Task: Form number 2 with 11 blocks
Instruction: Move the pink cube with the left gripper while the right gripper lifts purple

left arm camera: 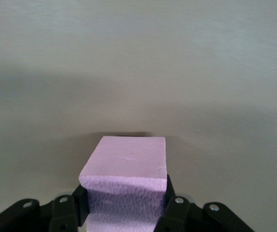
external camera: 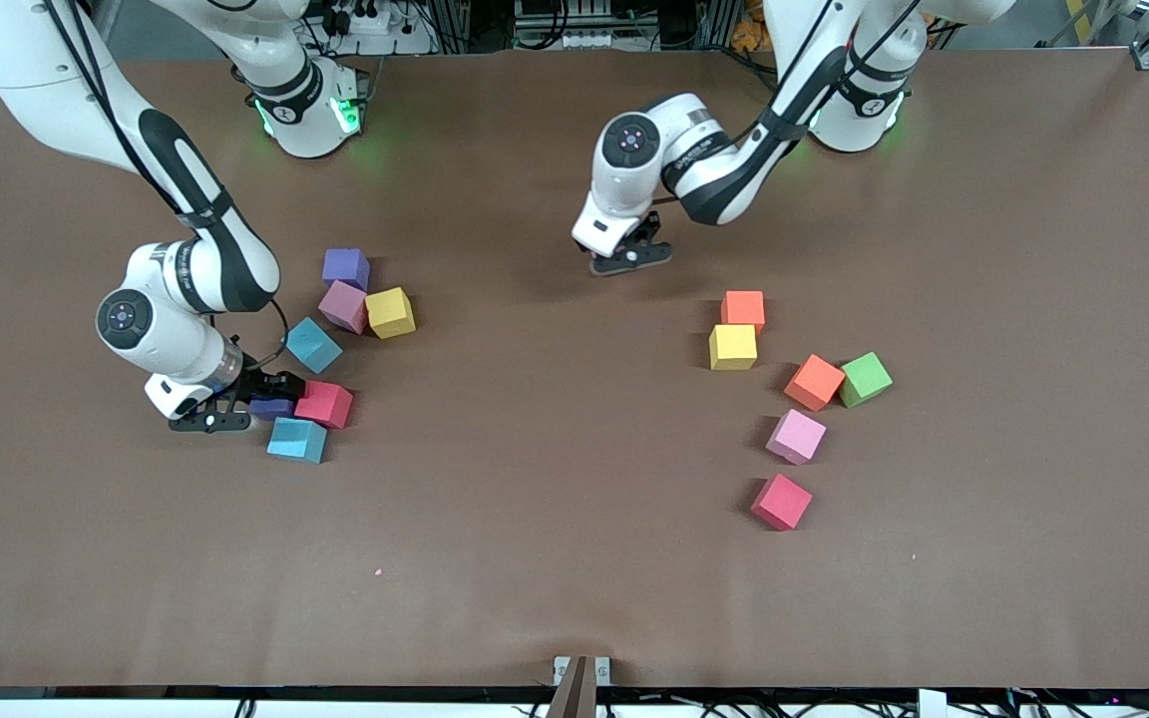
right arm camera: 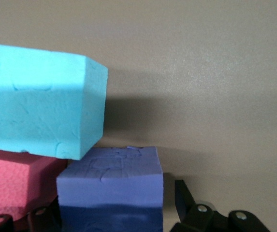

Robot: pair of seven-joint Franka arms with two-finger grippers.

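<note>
The blocks lie in two loose groups, and no number 2 is in view. Toward the right arm's end are a purple block [external camera: 346, 267], a mauve one [external camera: 343, 305], a yellow one [external camera: 390, 312], two light blue ones [external camera: 313, 344] [external camera: 296, 440] and a red one [external camera: 323, 404]. My right gripper [external camera: 272, 404] [right arm camera: 111, 205] is down among them. Its open fingers straddle a dark purple block [right arm camera: 109, 186], with a gap at one finger [right arm camera: 182, 195]. My left gripper [external camera: 627, 261] [left arm camera: 123, 205] is low over bare table, shut on a pink block [left arm camera: 126, 169].
Toward the left arm's end lie two orange blocks [external camera: 742, 309] [external camera: 814, 382], a yellow one [external camera: 732, 347], a pink one [external camera: 796, 436], a red one [external camera: 781, 502] and a green cube [external camera: 866, 379]. The brown table [external camera: 555, 479] stretches between the groups.
</note>
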